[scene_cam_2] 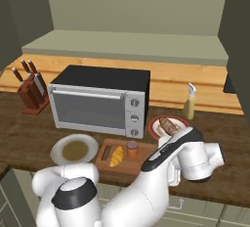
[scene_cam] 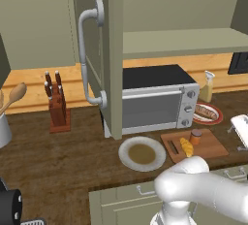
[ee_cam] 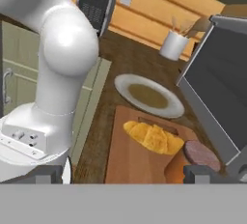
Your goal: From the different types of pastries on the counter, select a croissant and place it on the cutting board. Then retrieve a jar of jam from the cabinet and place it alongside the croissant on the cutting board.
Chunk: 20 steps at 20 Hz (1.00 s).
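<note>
Fingers (ee_cam: 50,174) stand spread wide, gripping nothing. You see the croissant (ee_cam: 153,137), golden-yellow and ridged, lying on the reddish-brown cutting board (ee_cam: 130,162); the orange-brown jar of jam (scene_cam: 195,136) stands just right of it.

Light is even and soft, with no glare. Faint shadow sits under the cabinet shelf (scene_cam: 184,42) at 1 o'clock and beneath the oven (scene_cam_2: 100,101). Rendered edges look slightly soft (the hand view most), without edge distortion.
</note>
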{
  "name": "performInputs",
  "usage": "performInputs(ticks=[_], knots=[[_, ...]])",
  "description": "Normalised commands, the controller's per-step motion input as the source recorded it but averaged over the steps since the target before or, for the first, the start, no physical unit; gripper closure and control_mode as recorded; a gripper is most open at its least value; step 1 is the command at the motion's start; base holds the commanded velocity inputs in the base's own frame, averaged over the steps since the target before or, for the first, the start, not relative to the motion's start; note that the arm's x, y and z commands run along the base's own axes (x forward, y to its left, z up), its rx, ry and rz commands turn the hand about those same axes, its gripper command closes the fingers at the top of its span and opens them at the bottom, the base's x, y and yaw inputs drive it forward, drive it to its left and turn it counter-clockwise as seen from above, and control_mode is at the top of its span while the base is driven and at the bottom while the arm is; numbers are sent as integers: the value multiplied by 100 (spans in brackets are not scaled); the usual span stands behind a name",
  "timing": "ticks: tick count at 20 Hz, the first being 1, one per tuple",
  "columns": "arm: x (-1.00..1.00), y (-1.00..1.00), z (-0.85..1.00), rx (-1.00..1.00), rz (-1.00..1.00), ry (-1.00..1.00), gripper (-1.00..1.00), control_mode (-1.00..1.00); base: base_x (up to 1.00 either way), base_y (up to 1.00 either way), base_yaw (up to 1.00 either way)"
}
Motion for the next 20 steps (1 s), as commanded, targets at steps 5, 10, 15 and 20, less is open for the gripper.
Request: performInputs(ticks=[5,10,15,20], knots=[[0,-2,0,0,0,0,-100,-100,0,0,0],[-5,-67,0,26,0,-3,-100,-100,0,0,0],[-1,-16,0,7,0,0,-100,-100,0,0,0],[0,-7,1,0,0,0,-100,-100,0,0,0]])
